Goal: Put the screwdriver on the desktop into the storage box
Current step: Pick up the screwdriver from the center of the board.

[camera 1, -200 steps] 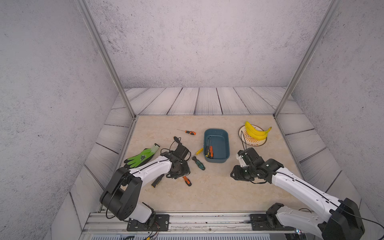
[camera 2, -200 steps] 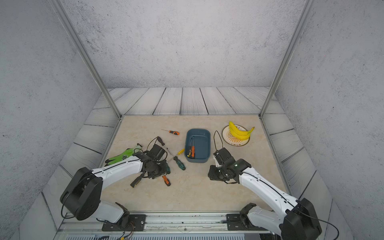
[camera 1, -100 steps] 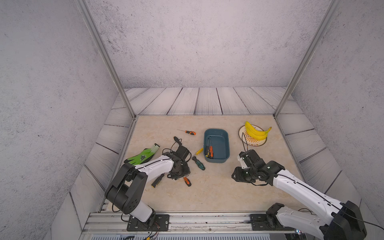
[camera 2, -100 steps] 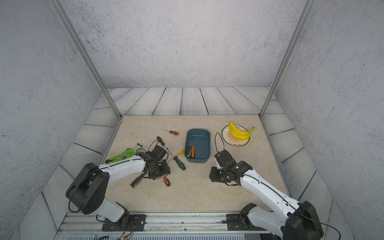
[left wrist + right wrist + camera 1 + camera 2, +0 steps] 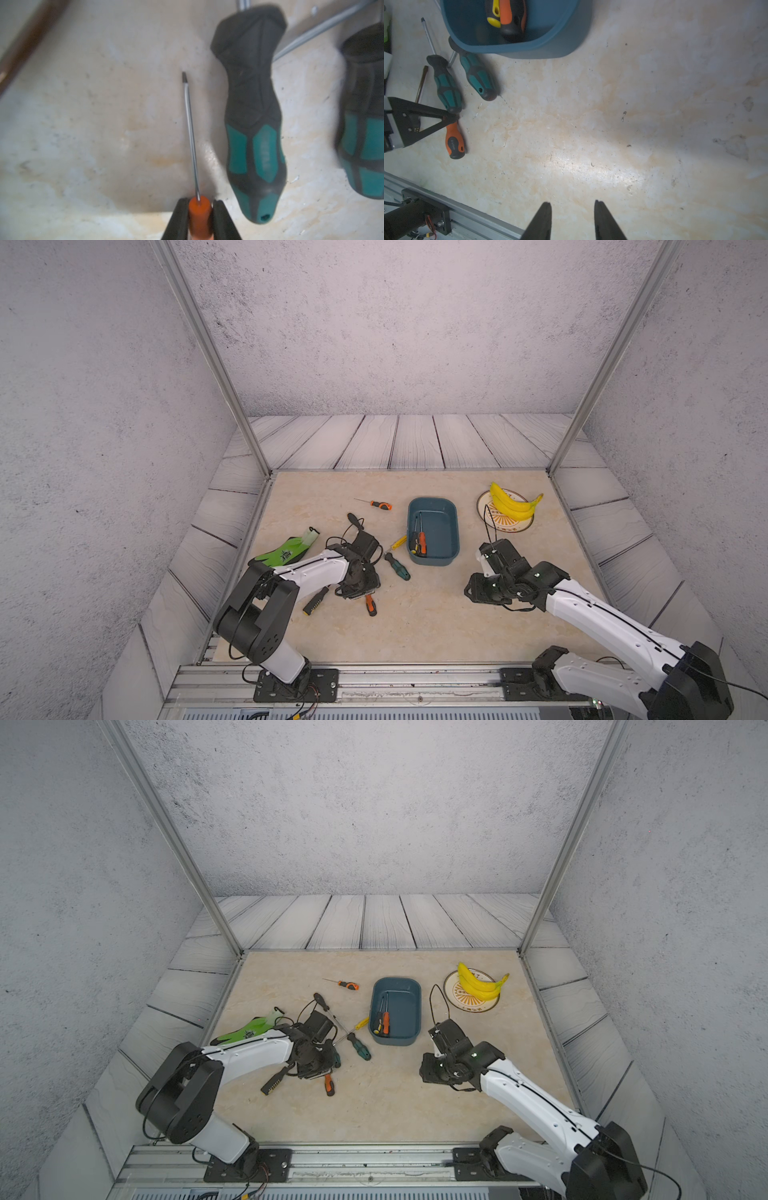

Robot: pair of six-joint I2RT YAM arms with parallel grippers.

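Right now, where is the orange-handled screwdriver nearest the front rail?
In both top views the orange-handled screwdriver sits on the desktop's left side, clamped in the left gripper, with a teal-handled screwdriver right beside it.

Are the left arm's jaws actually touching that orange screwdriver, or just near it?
Touching. The left wrist view shows the left gripper with both jaws pressed against the orange screwdriver handle.

Site: robot manipulation lab cell. Evidence: white-and-black left arm (image 5: pixel 307 572) and right arm (image 5: pixel 602 614) bolted to an aluminium rail (image 5: pixel 415 680) at the near edge; beige marble-patterned desktop (image 5: pixel 436 614); printed grey plank surround (image 5: pixel 415 439); plain speckled grey backdrop panels (image 5: pixel 395 323) on three sides; bare aluminium corner posts (image 5: pixel 215 360).
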